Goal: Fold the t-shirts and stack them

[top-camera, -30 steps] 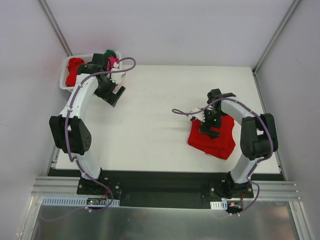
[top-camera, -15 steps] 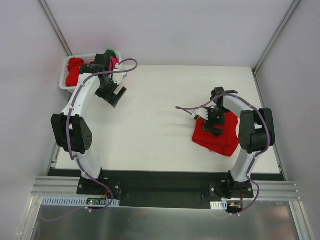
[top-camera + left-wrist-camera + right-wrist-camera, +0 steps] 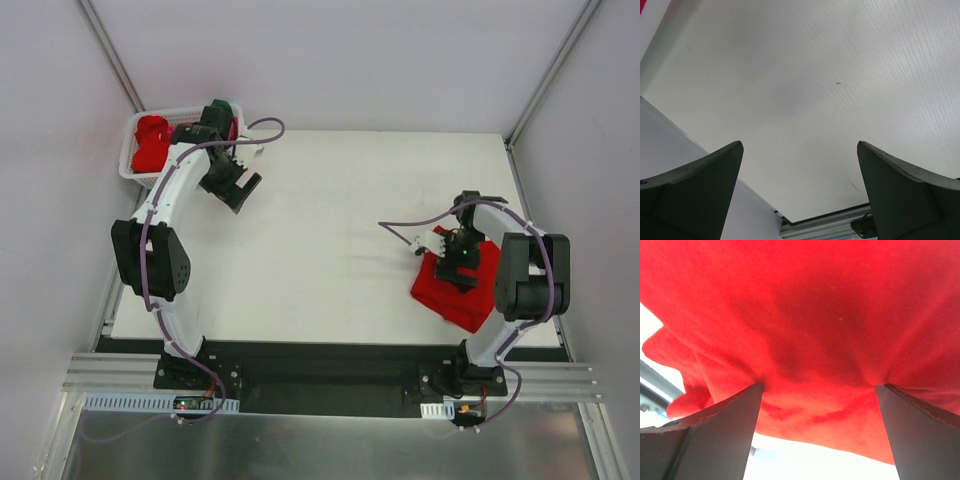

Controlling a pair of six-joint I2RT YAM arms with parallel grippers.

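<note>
Basket (image 3: 128,168) with red t-shirt (image 3: 150,135), perhaps green.

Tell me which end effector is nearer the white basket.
Left. The left end effector hangs just beside the basket; the right end effector is far across the table, down on the red shirt.

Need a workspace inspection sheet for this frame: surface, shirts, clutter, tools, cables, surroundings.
Surface: white table, faint scuffs.
Job's things: folded red pile on the right; loose red t-shirt and dark green t-shirt in the basket, far left corner.
Clutter: nothing seen.
Grippers: left tool open, empty, above the table beside the basket; right tool open, fingertips on the folded red pile.
Cables: purple cable looped along each arm.
Surroundings: white walls, aluminium posts.
</note>
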